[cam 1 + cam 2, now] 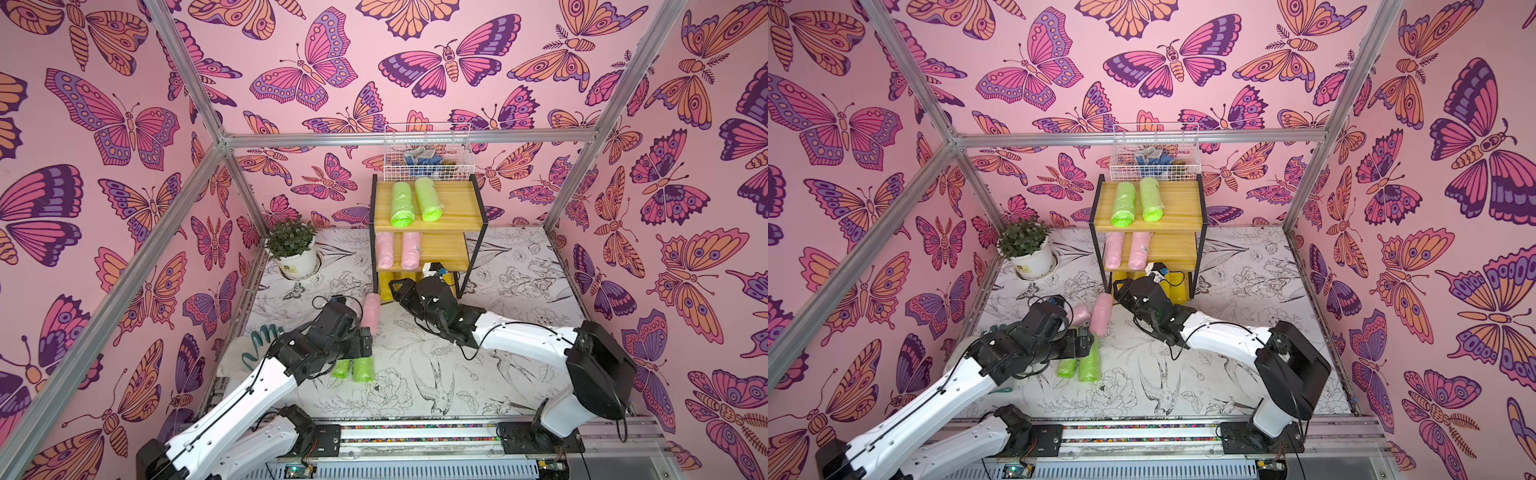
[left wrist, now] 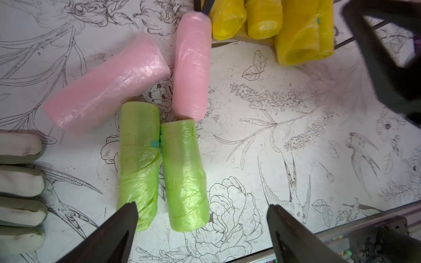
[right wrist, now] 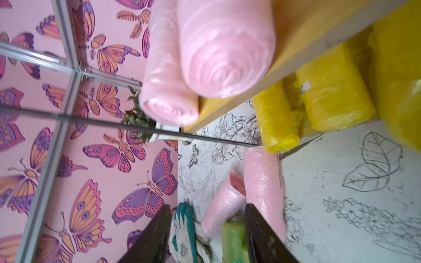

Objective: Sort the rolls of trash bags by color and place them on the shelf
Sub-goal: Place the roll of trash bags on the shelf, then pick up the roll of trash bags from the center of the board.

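A: Where is the shelf (image 1: 453,216)?
B: Back centre of the table (image 1: 519,332). Wire basket (image 1: 428,156) behind its top tier, potted plant (image 1: 293,249) to its left.
A: What is on it?
B: Top pair (image 1: 402,205) side by side. Middle pair (image 1: 385,249) likewise, one tier down. Bottom rolls (image 2: 263,20) packed together on the lowest tier.
A: And on the table?
B: Front pair (image 2: 185,173) touching, parallel. Rear pair (image 2: 192,66) just behind them, before the shelf. Glove (image 2: 20,182) left of these.

You see lime green rolls (image 1: 402,203), pale pink rolls (image 2: 192,66) and yellow rolls (image 2: 303,34); the walls (image 1: 332,124) carry a pink butterfly print.
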`<action>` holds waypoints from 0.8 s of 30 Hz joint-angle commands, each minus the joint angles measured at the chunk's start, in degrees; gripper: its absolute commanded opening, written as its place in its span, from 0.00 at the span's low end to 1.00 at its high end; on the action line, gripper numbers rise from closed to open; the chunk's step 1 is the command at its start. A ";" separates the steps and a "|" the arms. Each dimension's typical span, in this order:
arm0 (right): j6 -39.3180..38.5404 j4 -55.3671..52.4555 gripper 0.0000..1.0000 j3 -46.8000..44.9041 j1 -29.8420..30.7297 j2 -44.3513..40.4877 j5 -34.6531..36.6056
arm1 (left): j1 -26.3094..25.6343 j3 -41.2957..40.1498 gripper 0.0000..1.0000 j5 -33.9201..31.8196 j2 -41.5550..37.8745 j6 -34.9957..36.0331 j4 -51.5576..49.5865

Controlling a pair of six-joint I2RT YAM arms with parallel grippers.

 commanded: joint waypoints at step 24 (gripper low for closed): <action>-16.25 -23.85 0.58 -15.87 7.17 -34.28 17.77 | 8.89 13.98 0.84 6.20 36.64 8.79 15.62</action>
